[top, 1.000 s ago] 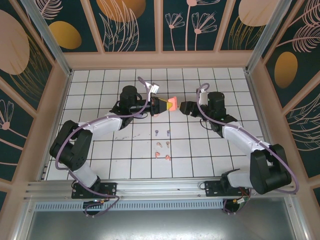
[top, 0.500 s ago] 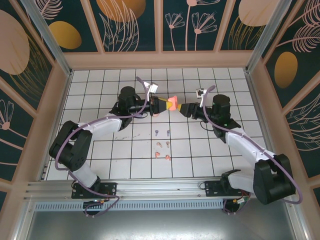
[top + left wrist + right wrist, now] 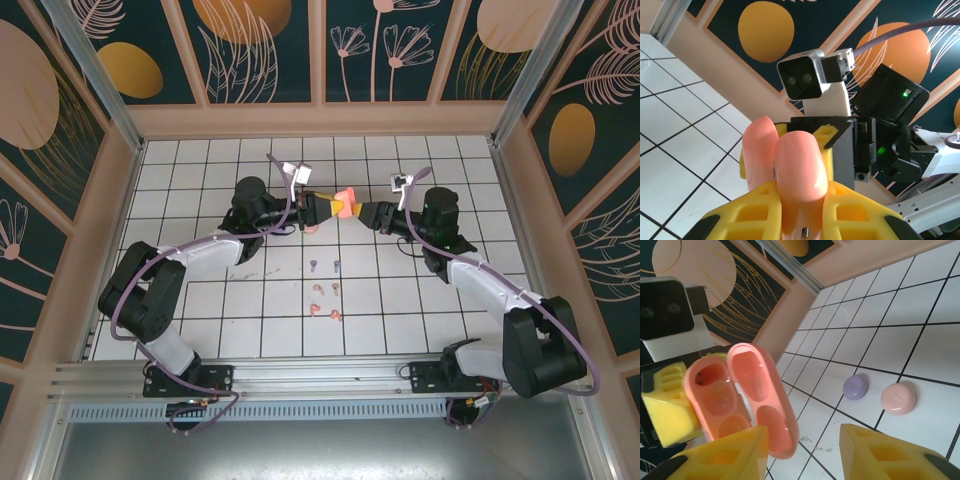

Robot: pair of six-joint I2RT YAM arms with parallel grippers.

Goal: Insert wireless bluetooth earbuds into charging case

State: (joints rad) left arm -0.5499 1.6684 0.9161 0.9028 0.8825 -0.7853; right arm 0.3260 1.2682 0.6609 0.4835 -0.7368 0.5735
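We are logging the left gripper (image 3: 322, 208) clamping the coral charging case (image 3: 344, 205) off the tiles (image 3: 200, 190), lid open. We judge this is presenting its sockets to the right gripper (image 3: 368, 213), whose jaws are standing apart just beside the case. The earbuds (image 3: 325, 290) are lying on the tiles, nearward of the case. The left arm (image 3: 200, 248) and right arm (image 3: 480, 275) are stretching forward, wrists turning in toward the case.

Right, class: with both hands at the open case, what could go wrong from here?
1. The left hand grips the open coral case in mid-air; the right hand, open and close beside it, might twist it or knock it loose.
2. The earbuds lie tiny and close together on the tiles, so picking one up may scatter its neighbours.
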